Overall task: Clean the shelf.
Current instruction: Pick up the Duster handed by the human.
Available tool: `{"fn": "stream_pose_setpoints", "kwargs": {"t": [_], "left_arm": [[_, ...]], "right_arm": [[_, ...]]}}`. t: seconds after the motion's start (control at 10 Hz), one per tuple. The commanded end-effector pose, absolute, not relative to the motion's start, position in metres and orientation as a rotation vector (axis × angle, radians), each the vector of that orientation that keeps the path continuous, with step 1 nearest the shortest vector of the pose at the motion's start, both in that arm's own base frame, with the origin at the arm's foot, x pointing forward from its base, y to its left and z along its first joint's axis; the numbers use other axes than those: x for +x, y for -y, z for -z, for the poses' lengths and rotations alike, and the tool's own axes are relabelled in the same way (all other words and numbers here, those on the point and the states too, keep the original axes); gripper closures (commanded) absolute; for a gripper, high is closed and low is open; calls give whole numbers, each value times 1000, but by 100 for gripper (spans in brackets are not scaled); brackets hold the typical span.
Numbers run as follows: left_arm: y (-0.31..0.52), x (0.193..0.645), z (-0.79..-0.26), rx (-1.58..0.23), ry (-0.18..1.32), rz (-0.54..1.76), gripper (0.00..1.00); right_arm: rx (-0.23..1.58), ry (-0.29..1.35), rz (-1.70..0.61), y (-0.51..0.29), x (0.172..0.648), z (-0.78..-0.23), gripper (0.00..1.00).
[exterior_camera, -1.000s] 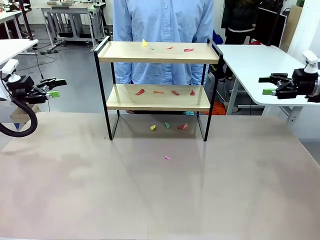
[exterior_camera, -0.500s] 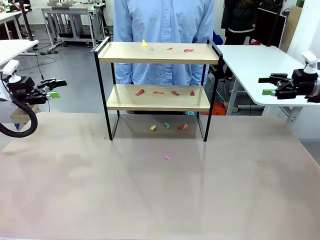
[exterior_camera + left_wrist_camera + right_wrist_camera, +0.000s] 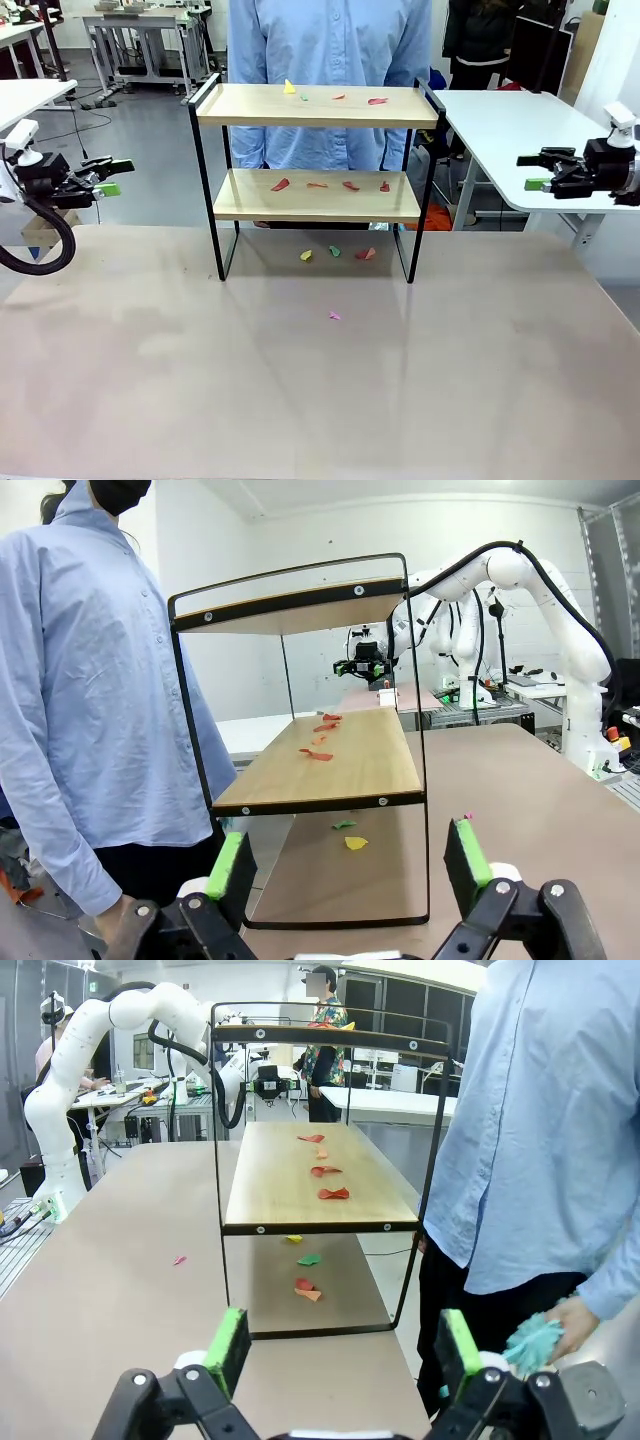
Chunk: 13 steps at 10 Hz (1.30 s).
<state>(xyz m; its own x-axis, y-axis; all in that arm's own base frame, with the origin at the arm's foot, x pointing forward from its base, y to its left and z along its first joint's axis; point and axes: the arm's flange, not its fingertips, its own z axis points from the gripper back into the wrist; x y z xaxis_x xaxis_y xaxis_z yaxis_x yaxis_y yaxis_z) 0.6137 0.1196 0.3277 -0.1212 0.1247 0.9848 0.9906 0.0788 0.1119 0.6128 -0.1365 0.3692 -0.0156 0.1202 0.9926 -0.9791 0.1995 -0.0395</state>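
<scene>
The shelf [image 3: 318,106], two light wooden boards in a thin black frame, stands at the table's far middle. Small paper scraps lie on its top board [image 3: 377,100] and on its lower board [image 3: 280,184]. More scraps [image 3: 334,251] rest on the table under it. My left gripper [image 3: 112,176] hovers open off the table's left side, well away from the shelf [image 3: 320,770]. Off the right side, my right gripper [image 3: 535,172] is open too, level with the lower board [image 3: 300,1185]. In both wrist views the green pads [image 3: 466,850] [image 3: 228,1348] stand wide apart with nothing between them.
A person in a light blue shirt [image 3: 325,40] stands right behind the shelf, with a teal fluffy thing in one hand [image 3: 530,1340]. A pink scrap [image 3: 335,316] lies on the beige table [image 3: 300,400] in front. A white table [image 3: 510,130] stands at the right.
</scene>
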Motion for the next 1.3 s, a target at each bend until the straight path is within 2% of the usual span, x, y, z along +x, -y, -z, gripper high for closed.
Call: {"fn": "stream_pose_setpoints", "kwargs": {"t": [0.0, 1.2], "left_arm": [[-119, 614, -328, -1178, 1424, 1202, 0], [-119, 614, -328, -1178, 1424, 1202, 0]], "right_arm": [[952, 1235, -1132, 136, 613, -369, 0], [952, 1235, -1132, 136, 613, -369, 0]]}}
